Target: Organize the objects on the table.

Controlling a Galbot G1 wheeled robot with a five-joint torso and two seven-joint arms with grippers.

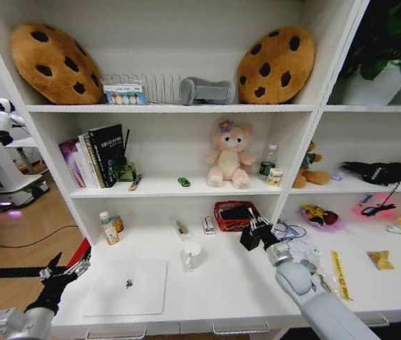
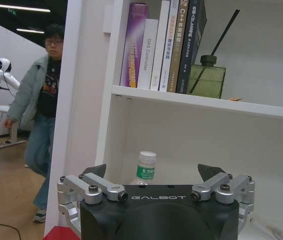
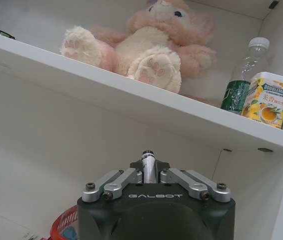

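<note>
My right gripper [image 1: 257, 227] hangs over the back of the white table [image 1: 222, 290], just in front of a red basket [image 1: 230, 209]. In the right wrist view the right gripper [image 3: 149, 167] is shut on a thin pen [image 3: 148, 161] whose dark and silver end sticks up between the fingers. At the table's front left corner my left gripper [image 1: 69, 268] is open and holds nothing. The left gripper [image 2: 153, 172] faces the small white-capped bottle [image 2: 146, 166], which stands at the back left [image 1: 107, 228]. The silver laptop [image 1: 126, 287] lies shut near the front. A tiny green toy [image 1: 184, 182] sits on the shelf above.
A white mug [image 1: 192, 253] stands mid-table beside the laptop. Books [image 1: 94, 156] and a green diffuser bottle [image 2: 206, 80] fill the shelf above the left side. A pink plush [image 1: 229, 154] sits on the middle shelf. Papers and small items [image 1: 342, 273] clutter the table's right.
</note>
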